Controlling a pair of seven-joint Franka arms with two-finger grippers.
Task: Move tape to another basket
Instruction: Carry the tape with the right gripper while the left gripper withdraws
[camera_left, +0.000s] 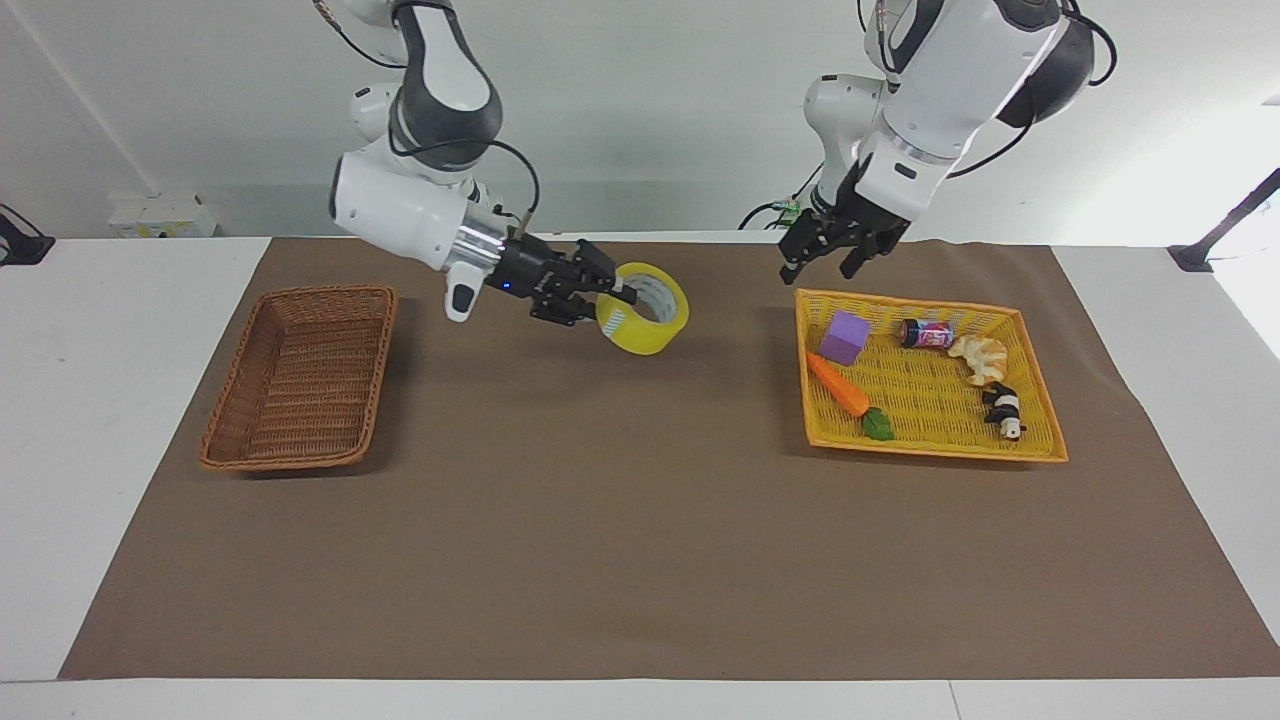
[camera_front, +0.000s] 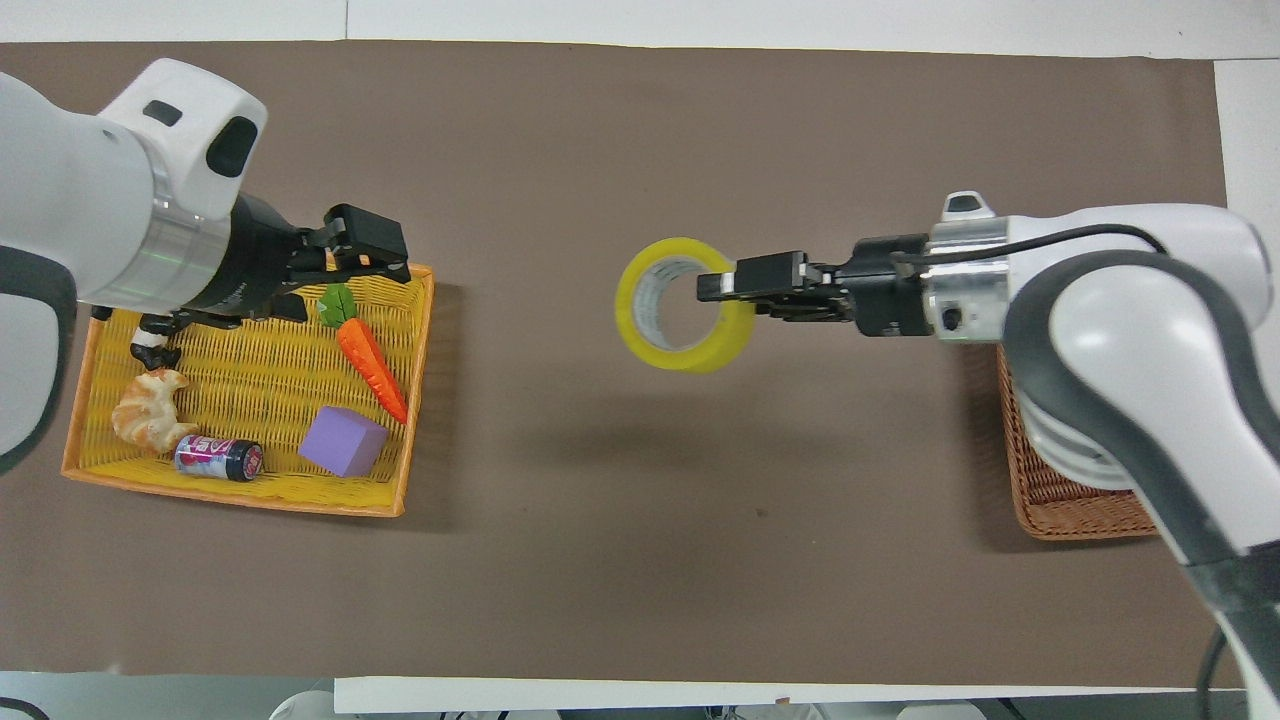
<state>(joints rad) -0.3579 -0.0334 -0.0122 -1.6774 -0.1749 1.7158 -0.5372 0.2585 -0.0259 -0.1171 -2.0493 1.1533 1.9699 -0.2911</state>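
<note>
**Tape in the right claw, wicker basket off toward the right arm's end**

The brown mat (camera_left: 640, 520) covers most of the table, with one basket at each end and bare mat between them. The wicker basket (camera_left: 300, 375) sits at the right arm's end and holds nothing that shows; in the overhead view the right arm covers most of it. The yellow tray (camera_left: 1040, 440) sits at the left arm's end, holding a carrot (camera_left: 840, 388), a purple block (camera_left: 846, 337), a small can (camera_left: 928, 333), a croissant (camera_left: 980, 356) and a small black-and-white toy (camera_left: 1003, 410).

The tape (camera_left: 645, 318) hangs in the air over the bare mat between the two baskets, lifted clear of it, its hole facing roughly sideways and up. The right gripper (camera_left: 612, 293) holds it, pinched on the wall of the ring with one finger inside the hole and one outside. The claw points away from the wicker basket, so the tape lies on the far end of the claw from its goal: the likely next move is to swing the right arm back toward its own end and carry the roll over the wicker rim.

The left gripper (camera_left: 842, 252) hangs empty over the yellow tray's edge, fingers spread wide, well apart from the tape. It is drawing back.
</note>
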